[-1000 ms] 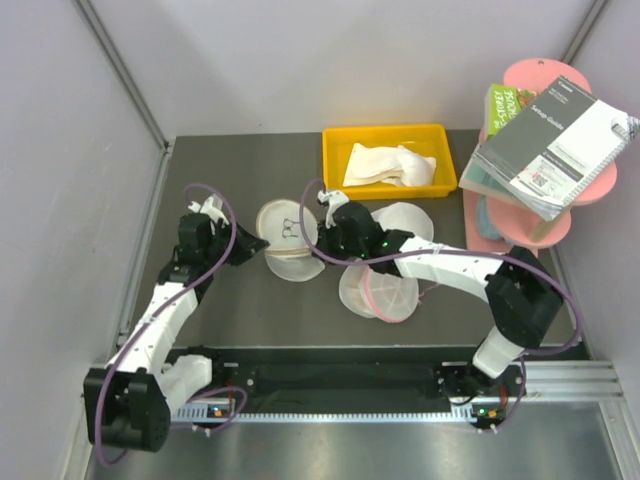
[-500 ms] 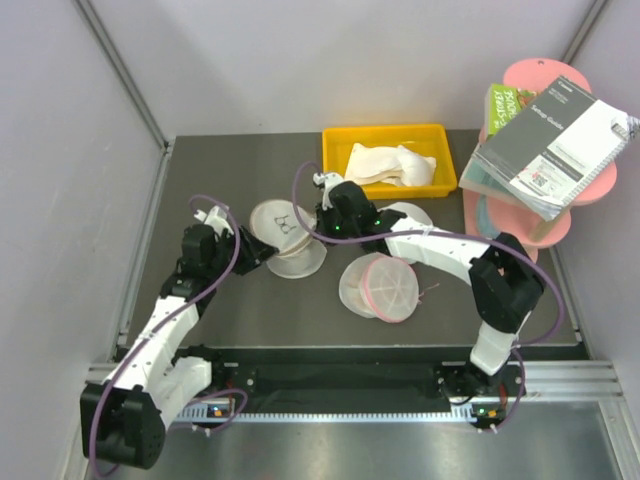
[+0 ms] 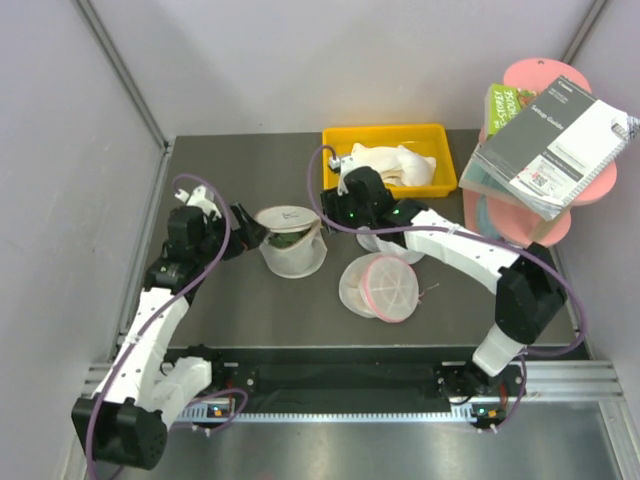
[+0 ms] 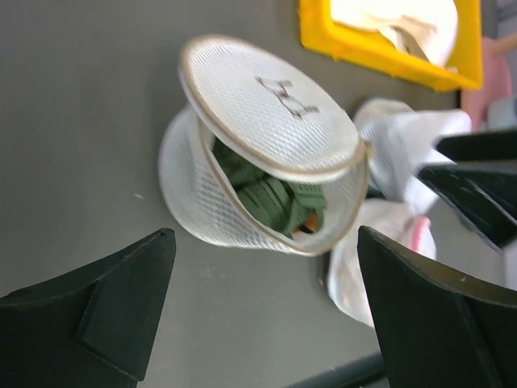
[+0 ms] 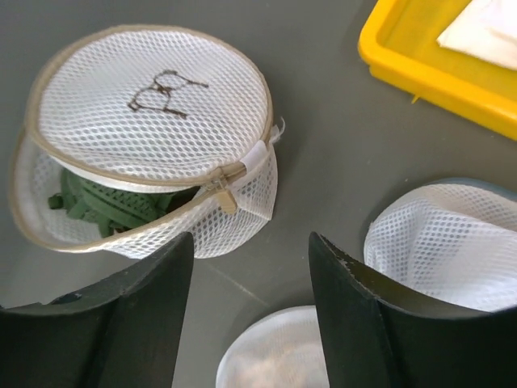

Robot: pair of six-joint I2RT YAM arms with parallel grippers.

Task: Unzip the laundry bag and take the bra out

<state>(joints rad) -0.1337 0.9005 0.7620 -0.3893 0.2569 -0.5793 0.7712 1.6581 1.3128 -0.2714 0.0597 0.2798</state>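
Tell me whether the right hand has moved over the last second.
Yes. In the top view the right hand has shifted up the picture and slightly right, toward the yellow tray's near-left corner.

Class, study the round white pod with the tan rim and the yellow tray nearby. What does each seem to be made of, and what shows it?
The round white pod is likely synthetic mesh fabric with a matte finish: open honeycomb holes show, edged by a tan, woven-looking zip band. The yellow tray is probably moulded plastic: smooth, slightly glossy, one even colour.
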